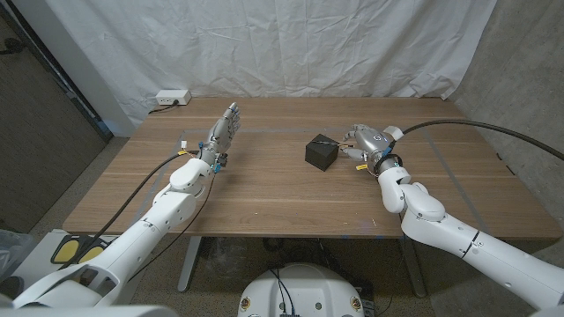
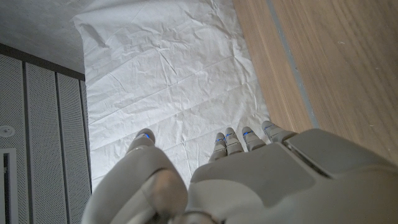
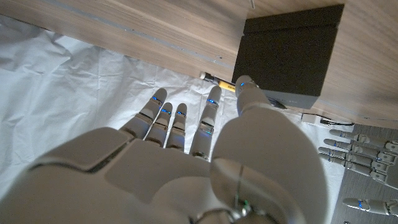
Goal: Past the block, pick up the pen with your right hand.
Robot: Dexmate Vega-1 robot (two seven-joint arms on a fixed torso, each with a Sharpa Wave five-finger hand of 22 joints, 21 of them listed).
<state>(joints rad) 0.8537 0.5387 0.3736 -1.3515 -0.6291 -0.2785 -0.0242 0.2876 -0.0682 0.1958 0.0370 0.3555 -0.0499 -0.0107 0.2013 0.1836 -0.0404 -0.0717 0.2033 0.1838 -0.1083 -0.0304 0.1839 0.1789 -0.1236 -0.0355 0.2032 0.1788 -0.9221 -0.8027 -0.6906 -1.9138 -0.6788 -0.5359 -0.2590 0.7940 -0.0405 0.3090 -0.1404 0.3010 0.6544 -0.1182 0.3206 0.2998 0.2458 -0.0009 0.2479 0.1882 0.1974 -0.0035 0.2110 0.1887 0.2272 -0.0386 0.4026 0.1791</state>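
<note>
A black block (image 1: 320, 152) stands right of the table's middle. In the right wrist view the block (image 3: 286, 53) has a thin yellow pen (image 3: 217, 81) with a dark tip lying across its top. My right hand (image 1: 366, 141) reaches in beside the block from the right, fingers partly bent and apart. Its thumb tip (image 3: 244, 84) covers one end of the pen and a fingertip (image 3: 214, 93) sits close beside it; I cannot tell whether they touch it. My left hand (image 1: 225, 128) is raised over the table's left part, fingers (image 2: 245, 140) apart, holding nothing.
A white power strip (image 1: 170, 97) lies at the table's far left corner. A white drape (image 1: 335, 44) hangs behind the table (image 1: 264, 194). The right arm's black cable (image 1: 493, 132) arcs over the table's right side. The left hand's fingers (image 3: 357, 155) show beyond the block in the right wrist view.
</note>
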